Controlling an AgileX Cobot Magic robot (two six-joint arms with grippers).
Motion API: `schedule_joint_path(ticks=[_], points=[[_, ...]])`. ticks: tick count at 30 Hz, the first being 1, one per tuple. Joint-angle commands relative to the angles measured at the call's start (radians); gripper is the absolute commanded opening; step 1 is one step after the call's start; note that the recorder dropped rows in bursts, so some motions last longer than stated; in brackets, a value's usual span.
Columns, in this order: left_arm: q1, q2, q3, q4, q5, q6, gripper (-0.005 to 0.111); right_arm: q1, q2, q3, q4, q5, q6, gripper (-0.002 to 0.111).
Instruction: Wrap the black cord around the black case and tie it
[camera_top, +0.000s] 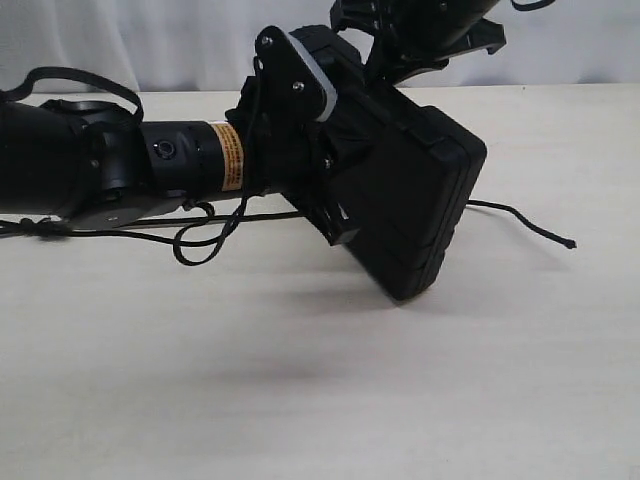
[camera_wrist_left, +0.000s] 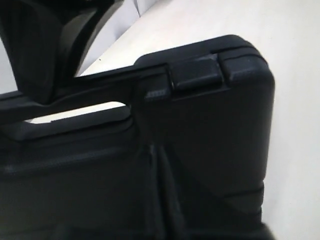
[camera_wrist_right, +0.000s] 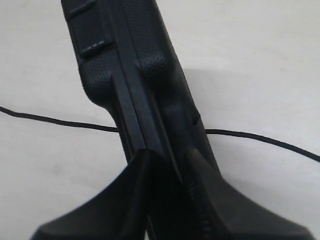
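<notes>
The left gripper reaches in from the left with its arm lying level, and it is shut on nothing against the left edge of the black case. The right gripper comes down from the far side onto the case's upper edge. Its two fingers are closed against the opposite faces, so only the right hand has hold of it.

The case hangs clear of the table, standing on edge and tilted, with one rounded corner lowest and its shadow on the pale top beneath.

The black cord lies on the table and is not wound around anything. From the left it runs under the left arm. It then passes behind the case and trails out to the right, ending in a small knotted tip.
</notes>
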Motion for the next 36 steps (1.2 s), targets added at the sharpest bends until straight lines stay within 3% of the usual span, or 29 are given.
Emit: schedule_joint_path(ticks=[1,13,16,22,28,36], points=[[-0.002,-0.008,0.002,-0.002,0.007,-0.082,0.000,-0.004,0.034,0.021,-0.048,0.015,0.110,0.004],[-0.002,-0.189,0.022,-0.002,0.177,-0.128,0.000,0.021,0.034,0.021,-0.057,-0.023,0.376,0.004],[-0.002,-0.269,0.075,0.040,0.092,-0.122,0.000,0.028,0.034,0.021,-0.045,-0.039,0.376,0.004],[-0.002,-0.286,0.180,0.327,-0.250,-0.087,0.000,0.032,0.034,0.021,-0.055,-0.044,0.402,0.004],[-0.002,-0.170,0.170,0.061,-0.256,0.098,0.000,0.032,0.034,0.021,-0.055,-0.034,0.402,0.004],[-0.002,-0.072,0.170,-0.251,-0.386,0.297,0.000,0.032,0.034,0.021,-0.059,-0.032,0.398,0.004]])
